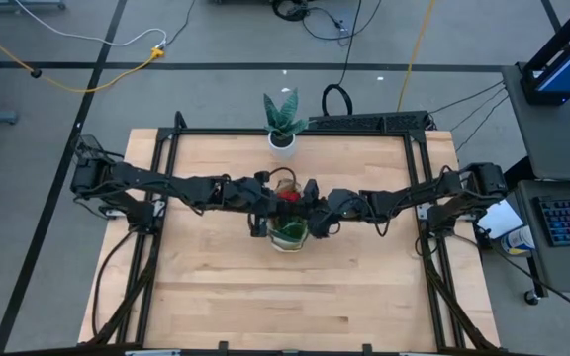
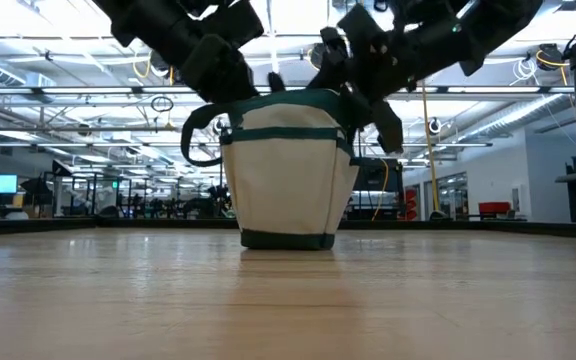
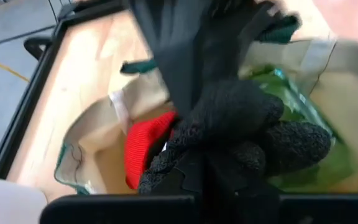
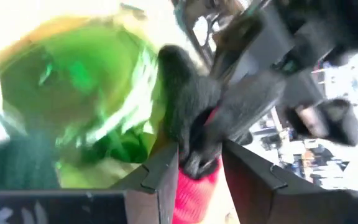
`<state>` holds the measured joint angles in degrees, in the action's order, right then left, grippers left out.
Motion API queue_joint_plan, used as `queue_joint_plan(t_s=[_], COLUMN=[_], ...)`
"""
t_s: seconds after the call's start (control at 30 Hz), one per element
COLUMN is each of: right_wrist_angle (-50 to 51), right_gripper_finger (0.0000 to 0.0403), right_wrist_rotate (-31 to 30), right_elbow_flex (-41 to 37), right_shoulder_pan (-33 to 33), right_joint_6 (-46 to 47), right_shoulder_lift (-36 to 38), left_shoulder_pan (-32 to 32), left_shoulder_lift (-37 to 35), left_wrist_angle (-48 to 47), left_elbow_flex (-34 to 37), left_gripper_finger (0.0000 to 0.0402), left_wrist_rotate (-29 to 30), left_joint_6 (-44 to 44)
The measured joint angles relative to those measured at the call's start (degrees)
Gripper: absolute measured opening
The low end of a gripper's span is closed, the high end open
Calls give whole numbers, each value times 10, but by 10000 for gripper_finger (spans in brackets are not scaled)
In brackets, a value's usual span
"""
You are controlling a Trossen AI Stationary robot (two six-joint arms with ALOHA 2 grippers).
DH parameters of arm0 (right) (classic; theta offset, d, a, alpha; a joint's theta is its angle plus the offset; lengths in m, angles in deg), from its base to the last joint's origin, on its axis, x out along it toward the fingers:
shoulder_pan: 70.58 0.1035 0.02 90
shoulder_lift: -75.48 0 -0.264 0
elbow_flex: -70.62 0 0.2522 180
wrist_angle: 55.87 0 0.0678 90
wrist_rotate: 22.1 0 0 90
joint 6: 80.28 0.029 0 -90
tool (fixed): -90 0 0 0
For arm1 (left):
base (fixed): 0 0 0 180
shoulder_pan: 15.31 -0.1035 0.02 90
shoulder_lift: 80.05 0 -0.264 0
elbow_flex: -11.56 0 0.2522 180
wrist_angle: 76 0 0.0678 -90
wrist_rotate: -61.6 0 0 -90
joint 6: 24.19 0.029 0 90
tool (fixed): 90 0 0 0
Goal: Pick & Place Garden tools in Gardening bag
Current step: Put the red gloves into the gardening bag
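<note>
Bag (image 1: 288, 235) sits mid-counter (image 1: 265, 307), already holding green things and a red item (image 1: 287, 195), so both my arms reach in level from either side to meet over its mouth. My left jaws (image 1: 265, 203) are closed; my right jaws (image 1: 310, 193) stand part open around the red item, which a dark glove (image 4: 194, 112) overlaps.

One gardening bag (image 1: 288, 233) (beige canvas, dark green trim) at table centre. One green plastic packet (image 3: 303, 124) inside it. One small red item (image 3: 146, 148) in the bag too. One potted plant (image 1: 284, 121), white pot, at the far edge. Two robot arms, one per side. One wooden table (image 1: 295, 307).
</note>
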<state>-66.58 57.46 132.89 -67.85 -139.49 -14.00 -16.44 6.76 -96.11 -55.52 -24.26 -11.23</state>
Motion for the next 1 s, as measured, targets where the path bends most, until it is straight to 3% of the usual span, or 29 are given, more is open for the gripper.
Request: queue_joint_plan(t_s=[0.33, 0.53, 0.77, 1.0], right_wrist_angle=[-8, -10, 5, -5], right_gripper_finger=[120, 119, 121, 121], right_wrist_rotate=[-159, -259, -225, -221], right_elbow_flex=[0, 1, 1, 1], right_shoulder_pan=[37, 45, 45, 45], right_joint_6=[7, 173, 361, 382], right_shoulder_lift=[0, 0, 1, 1], left_shoulder_pan=[-1, -4, -7, -7], left_shoulder_lift=[1, 1, 2, 2], left_wrist_angle=[-33, -84, -87, -89], left_elbow_flex=[1, 1, 2, 2], left_gripper_finger=[7, 3, 3, 9], left_wrist_rotate=[-19, -20, -35, -53], left_joint_6=[-8, -17, -19, -25])
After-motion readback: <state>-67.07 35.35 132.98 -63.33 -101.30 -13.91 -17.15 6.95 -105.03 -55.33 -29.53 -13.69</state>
